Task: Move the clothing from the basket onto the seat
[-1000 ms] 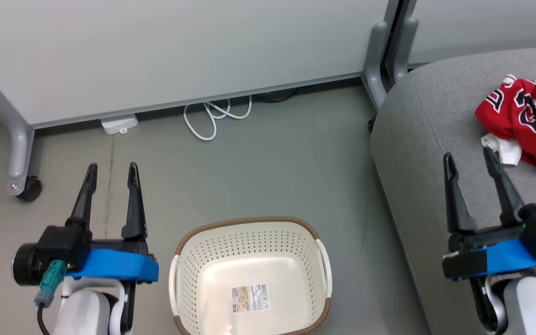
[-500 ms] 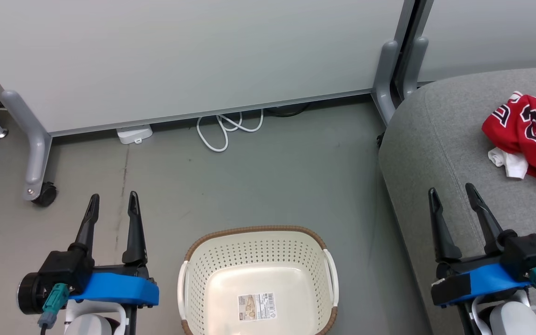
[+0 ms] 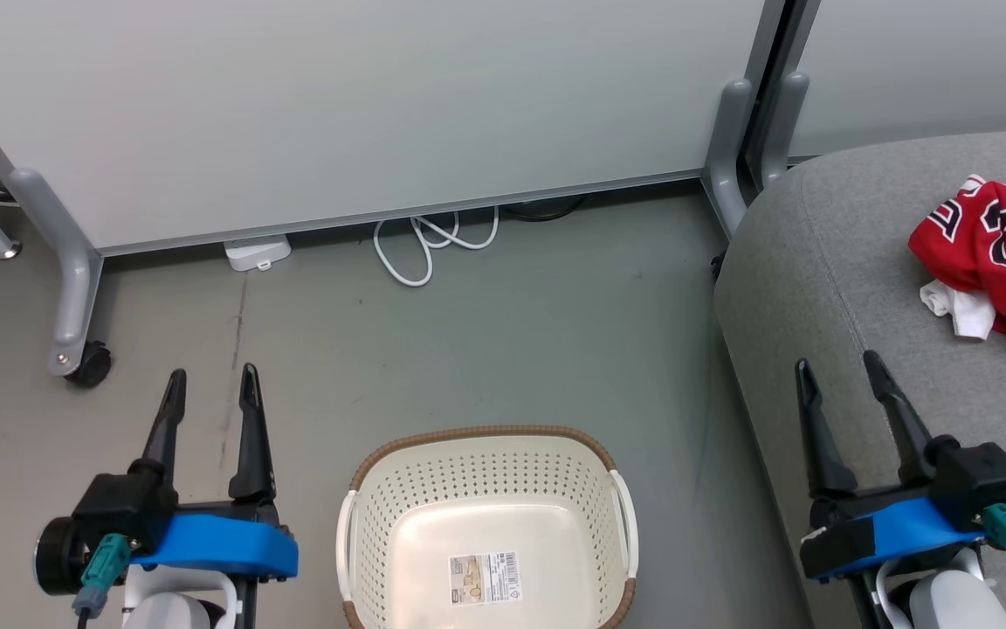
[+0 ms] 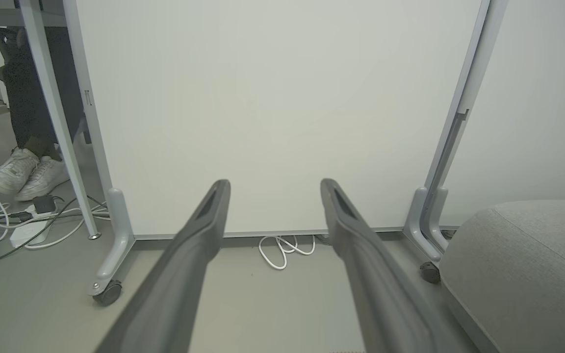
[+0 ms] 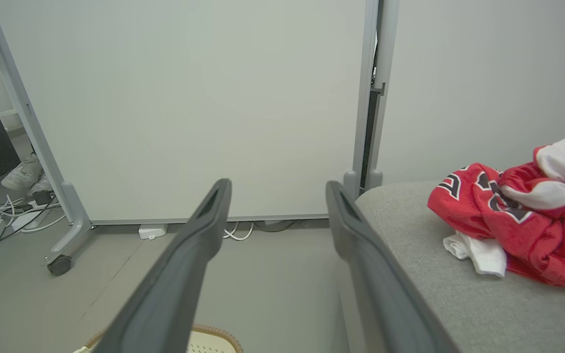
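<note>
The red clothing [image 3: 996, 258] with white trim and dark lettering lies crumpled on the grey seat [image 3: 826, 288] at the right; the right wrist view has the clothing [image 5: 518, 215] on the seat [image 5: 459, 299] too. The cream basket [image 3: 485, 524] with its brown rim stands on the floor at bottom centre, holding nothing but a label. My left gripper [image 3: 211, 385] is open to the left of the basket, above the floor. My right gripper [image 3: 839, 369] is open over the seat's front edge, below and left of the clothing, apart from it.
A pale partition wall [image 3: 381, 105] on grey legs with a castor [image 3: 88, 365] runs across the back. A white cable loop [image 3: 429, 245] and a white adapter [image 3: 257, 253] lie at its foot. A person's white shoes [image 4: 22, 171] stand behind the partition.
The head camera has tilted, so the whole picture slid down and right. Both grippers sit lower in the picture, and the right one has drawn back from the clothing; both stay open.
</note>
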`<state>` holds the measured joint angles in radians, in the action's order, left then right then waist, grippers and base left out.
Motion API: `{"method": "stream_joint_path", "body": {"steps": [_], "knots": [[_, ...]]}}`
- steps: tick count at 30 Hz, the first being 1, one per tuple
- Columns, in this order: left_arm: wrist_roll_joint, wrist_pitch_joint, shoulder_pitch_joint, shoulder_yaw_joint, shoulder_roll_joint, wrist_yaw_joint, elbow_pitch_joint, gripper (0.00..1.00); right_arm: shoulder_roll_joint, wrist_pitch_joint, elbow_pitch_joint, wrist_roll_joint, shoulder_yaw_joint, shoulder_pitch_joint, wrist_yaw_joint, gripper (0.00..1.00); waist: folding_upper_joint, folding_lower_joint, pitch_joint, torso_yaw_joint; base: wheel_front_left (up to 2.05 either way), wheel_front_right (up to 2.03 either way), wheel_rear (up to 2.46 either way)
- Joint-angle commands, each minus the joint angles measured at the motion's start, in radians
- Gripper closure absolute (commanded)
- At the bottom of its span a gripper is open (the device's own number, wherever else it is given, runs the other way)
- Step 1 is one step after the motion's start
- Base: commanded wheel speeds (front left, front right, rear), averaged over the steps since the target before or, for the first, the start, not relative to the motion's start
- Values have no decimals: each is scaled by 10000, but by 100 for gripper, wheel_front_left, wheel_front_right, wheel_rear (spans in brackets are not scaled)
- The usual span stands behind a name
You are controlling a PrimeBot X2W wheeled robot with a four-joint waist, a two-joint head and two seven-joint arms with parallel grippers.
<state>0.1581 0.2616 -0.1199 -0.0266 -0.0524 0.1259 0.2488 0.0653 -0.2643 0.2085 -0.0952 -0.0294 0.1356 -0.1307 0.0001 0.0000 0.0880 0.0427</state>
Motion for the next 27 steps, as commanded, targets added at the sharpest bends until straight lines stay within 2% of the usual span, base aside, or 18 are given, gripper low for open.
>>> {"method": "stream_joint_path", "body": {"steps": [1, 5, 19, 27], "knots": [[0, -5, 7, 3, 4, 0, 35, 100, -8, 0, 36, -8, 8, -3, 0, 100, -1, 0, -8, 1, 0, 0, 0], [117, -93, 238, 13, 36, -2, 367, 100, -37, 48, 389, -144, -8, -67, 0, 100, -1, 0, -15, 0, 0, 0, 0], [2809, -787, 196, -168, 30, 8, 285, 100, -57, 758, 369, -2951, -179, -102, 0, 100, -1, 0, -109, -48, 0, 0, 0], [3992, -1081, 183, -232, 27, 13, 239, 100, -67, 1057, 351, -4186, -239, -128, 0, 100, -1, 0, -155, -72, 0, 0, 0]]}}
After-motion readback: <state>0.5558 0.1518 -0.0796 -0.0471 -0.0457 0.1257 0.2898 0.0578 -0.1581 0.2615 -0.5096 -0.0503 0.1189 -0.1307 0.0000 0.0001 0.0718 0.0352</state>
